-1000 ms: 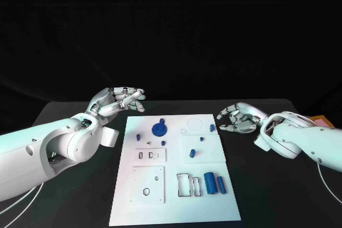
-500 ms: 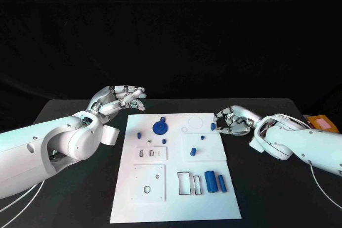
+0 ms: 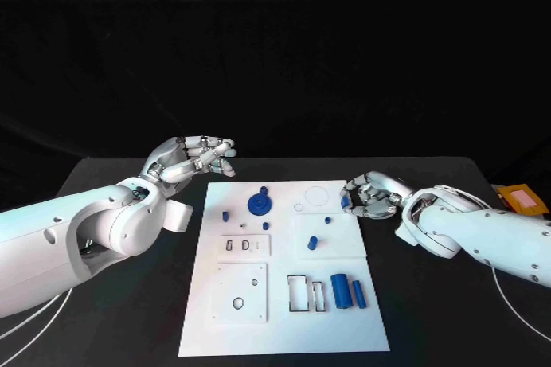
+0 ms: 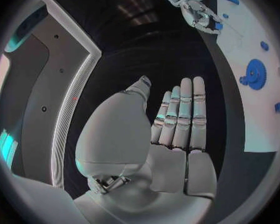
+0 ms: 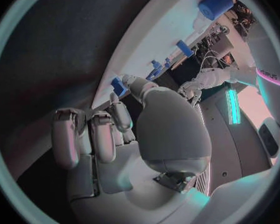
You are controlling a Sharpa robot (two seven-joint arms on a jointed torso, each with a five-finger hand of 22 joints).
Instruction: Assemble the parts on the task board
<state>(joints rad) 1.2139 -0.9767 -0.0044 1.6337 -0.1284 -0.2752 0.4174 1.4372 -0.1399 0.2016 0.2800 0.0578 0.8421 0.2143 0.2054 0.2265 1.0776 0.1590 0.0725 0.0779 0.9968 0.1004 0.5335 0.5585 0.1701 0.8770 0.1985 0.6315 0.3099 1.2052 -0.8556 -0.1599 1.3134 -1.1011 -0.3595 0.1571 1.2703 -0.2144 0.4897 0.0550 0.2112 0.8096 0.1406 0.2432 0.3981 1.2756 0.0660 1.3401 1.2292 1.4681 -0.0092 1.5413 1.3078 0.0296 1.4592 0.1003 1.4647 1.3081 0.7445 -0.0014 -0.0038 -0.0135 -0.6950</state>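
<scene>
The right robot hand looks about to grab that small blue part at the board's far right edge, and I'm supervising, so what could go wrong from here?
1. The small blue part sits at the task board edge; the right robot hand, fingers curled beside it, might nudge it onto the black table.
2. The blue gear stands nearby; a wide sweep could perhaps disturb it.

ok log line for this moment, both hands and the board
left hand: open, off board's far left corner | right hand: at small blue part on board's right edge, grip unclear | task board: gear lying flat
</scene>
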